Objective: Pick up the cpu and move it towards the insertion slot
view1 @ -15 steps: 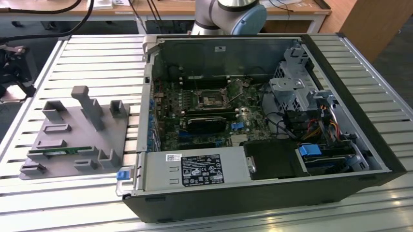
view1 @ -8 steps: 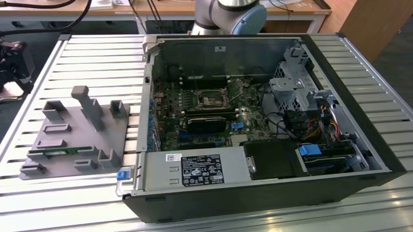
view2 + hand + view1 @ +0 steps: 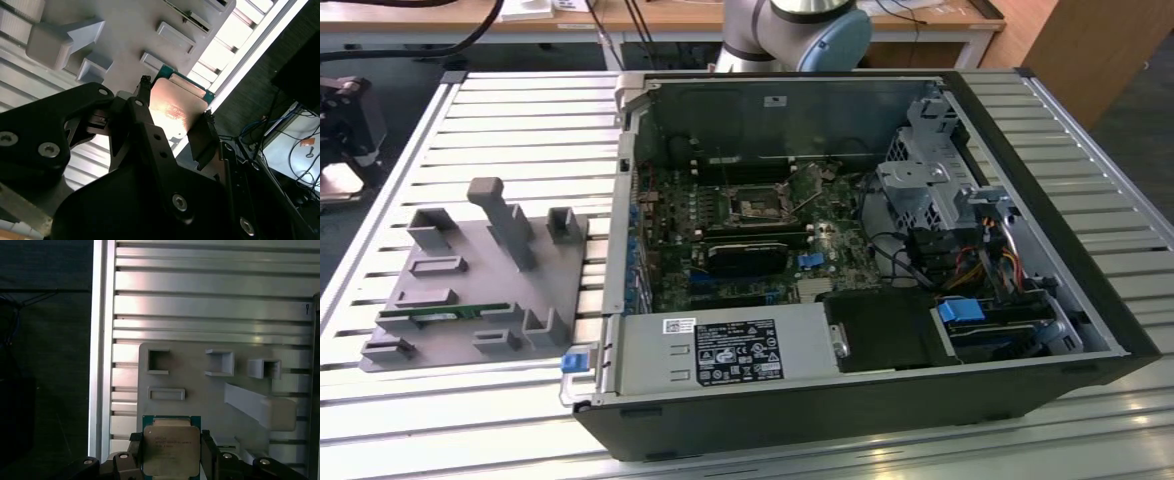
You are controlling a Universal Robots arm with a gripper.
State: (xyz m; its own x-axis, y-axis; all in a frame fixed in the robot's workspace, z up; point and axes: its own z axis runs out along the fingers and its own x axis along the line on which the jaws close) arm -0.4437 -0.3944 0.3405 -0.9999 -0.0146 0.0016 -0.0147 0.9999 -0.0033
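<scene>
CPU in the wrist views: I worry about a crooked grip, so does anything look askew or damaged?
Nothing stands out. In both wrist views the cpu sits squarely in the shut gripper, with its edges in line with the jaws and its metal top whole, over the grey tray.

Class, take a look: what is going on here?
A robot arm's gripper is closed on the cpu. Its fingers press two opposite edges of the chip, over the grey tray on the slatted table. In the exterior view, the open computer case sits beside that tray, with the socket on its board.
</scene>
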